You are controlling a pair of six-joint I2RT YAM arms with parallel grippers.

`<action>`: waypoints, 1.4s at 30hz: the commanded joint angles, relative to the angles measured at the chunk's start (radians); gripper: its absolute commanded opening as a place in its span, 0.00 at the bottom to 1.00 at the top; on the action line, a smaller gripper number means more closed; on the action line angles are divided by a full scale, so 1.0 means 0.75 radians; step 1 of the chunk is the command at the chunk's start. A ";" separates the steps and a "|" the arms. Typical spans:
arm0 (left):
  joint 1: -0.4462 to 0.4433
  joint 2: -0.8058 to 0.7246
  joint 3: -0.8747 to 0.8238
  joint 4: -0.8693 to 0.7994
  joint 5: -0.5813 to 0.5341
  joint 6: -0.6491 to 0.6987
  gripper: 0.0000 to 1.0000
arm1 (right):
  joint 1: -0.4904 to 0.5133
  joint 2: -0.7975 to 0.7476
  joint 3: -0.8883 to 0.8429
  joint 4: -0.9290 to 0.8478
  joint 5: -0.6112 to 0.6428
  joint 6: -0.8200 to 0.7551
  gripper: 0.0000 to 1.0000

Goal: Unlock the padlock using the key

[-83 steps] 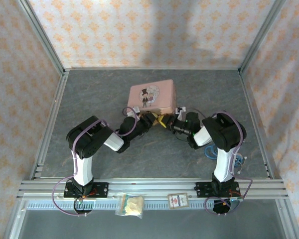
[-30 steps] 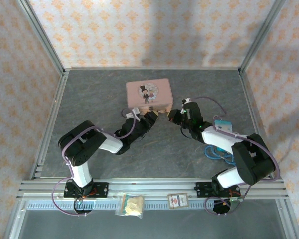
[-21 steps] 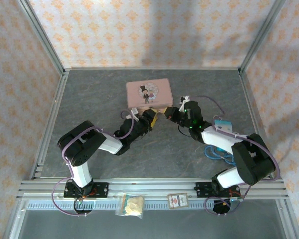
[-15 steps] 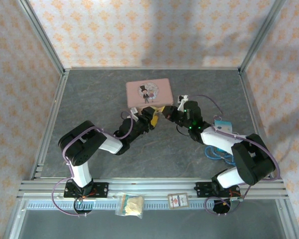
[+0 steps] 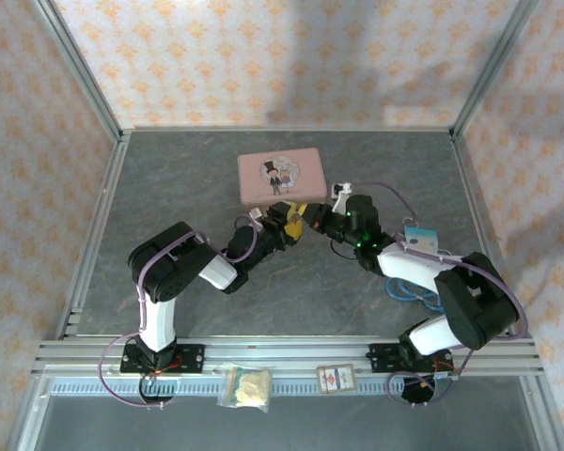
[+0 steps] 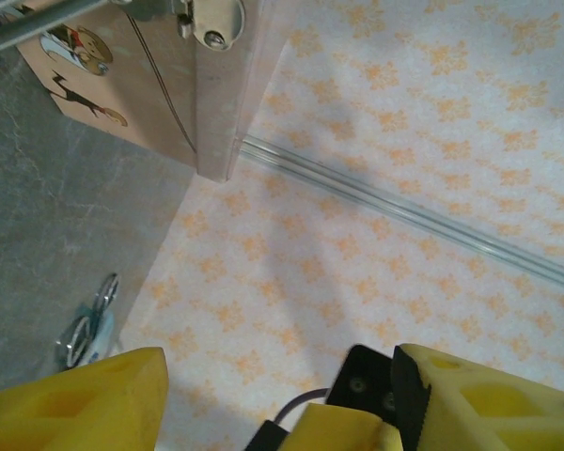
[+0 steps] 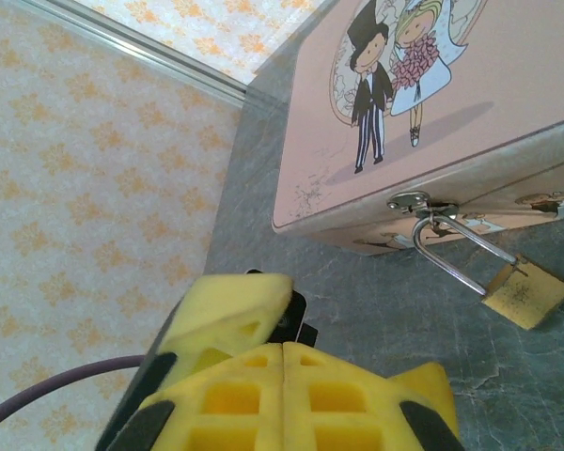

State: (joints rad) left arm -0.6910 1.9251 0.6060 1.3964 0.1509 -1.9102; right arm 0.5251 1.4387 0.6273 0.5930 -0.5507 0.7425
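so the padlock point(image 7: 524, 293) is hooked through the hasp on the pink tin point(image 7: 432, 141), body lying on the worktop point(image 7: 357, 319) at 4 o'clock from that hasp. left fingers point(image 6: 75, 404) apart, right fingers point(image 7: 226, 404) pressed together.

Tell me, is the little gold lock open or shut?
Shut. The padlock has both loop ends in its gold body, hooked through the latch of the pink tin.
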 commanded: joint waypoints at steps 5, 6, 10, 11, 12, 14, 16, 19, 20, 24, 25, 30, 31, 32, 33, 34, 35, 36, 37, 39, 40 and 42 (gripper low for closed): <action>0.013 0.014 -0.002 0.218 0.009 -0.164 0.62 | 0.008 -0.015 -0.009 0.073 -0.029 -0.065 0.00; 0.013 0.014 -0.003 0.220 0.009 -0.168 0.62 | 0.008 -0.016 -0.012 0.073 -0.032 -0.071 0.00; 0.014 0.025 -0.002 0.224 0.012 -0.171 0.59 | 0.008 -0.016 -0.017 0.091 -0.052 -0.073 0.00; 0.013 0.032 -0.005 0.230 0.010 -0.175 0.57 | 0.008 -0.023 -0.019 0.092 -0.058 -0.073 0.00; 0.014 0.040 -0.006 0.245 0.006 -0.180 0.55 | 0.008 -0.027 -0.021 0.091 -0.061 -0.075 0.00; 0.014 0.061 -0.009 0.272 0.005 -0.185 0.51 | 0.008 -0.042 -0.025 0.092 -0.063 -0.082 0.00; 0.014 0.075 -0.009 0.283 0.007 -0.189 0.47 | 0.008 -0.056 -0.030 0.085 -0.063 -0.091 0.00; 0.013 0.084 -0.009 0.291 0.008 -0.187 0.37 | 0.008 -0.066 -0.029 0.067 -0.061 -0.104 0.00; 0.014 0.086 -0.010 0.294 0.006 -0.185 0.33 | 0.008 -0.066 -0.032 0.065 -0.058 -0.103 0.00; 0.017 0.086 -0.013 0.290 0.005 -0.173 0.24 | 0.008 -0.071 -0.034 0.066 -0.057 -0.100 0.00; 0.017 0.088 -0.014 0.290 0.004 -0.173 0.23 | 0.008 -0.071 -0.034 0.068 -0.059 -0.102 0.00; 0.017 0.102 -0.007 0.308 0.006 -0.175 0.13 | 0.008 -0.068 -0.031 0.062 -0.070 -0.108 0.00; 0.017 0.103 -0.008 0.308 0.007 -0.175 0.11 | 0.008 -0.068 -0.033 0.063 -0.067 -0.108 0.00; 0.018 0.104 -0.006 0.308 0.008 -0.173 0.09 | 0.008 -0.072 -0.033 0.061 -0.063 -0.110 0.00; 0.017 0.104 -0.010 0.308 0.007 -0.174 0.08 | 0.008 -0.075 -0.034 0.060 -0.060 -0.110 0.00; 0.017 0.106 -0.010 0.312 0.005 -0.175 0.07 | 0.007 -0.080 -0.034 0.058 -0.057 -0.113 0.00; 0.021 0.107 -0.014 0.312 0.003 -0.173 0.06 | 0.008 -0.084 -0.034 0.057 -0.055 -0.114 0.00; 0.019 0.108 -0.015 0.314 0.003 -0.171 0.05 | 0.008 -0.088 -0.032 0.055 -0.054 -0.116 0.00; 0.020 0.110 -0.016 0.317 0.004 -0.173 0.04 | 0.008 -0.094 -0.031 0.053 -0.053 -0.119 0.00; 0.020 0.111 -0.017 0.324 0.002 -0.170 0.00 | 0.008 -0.098 -0.028 0.042 -0.057 -0.128 0.00; 0.022 0.112 -0.015 0.328 0.002 -0.162 0.00 | 0.008 -0.098 -0.025 0.035 -0.060 -0.134 0.00; 0.028 0.099 -0.003 0.320 0.021 -0.113 0.00 | 0.007 -0.110 -0.026 0.012 -0.036 -0.131 0.10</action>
State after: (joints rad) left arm -0.6800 1.9858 0.6048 1.5539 0.1543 -2.0205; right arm 0.5251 1.3922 0.6090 0.6067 -0.5877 0.6685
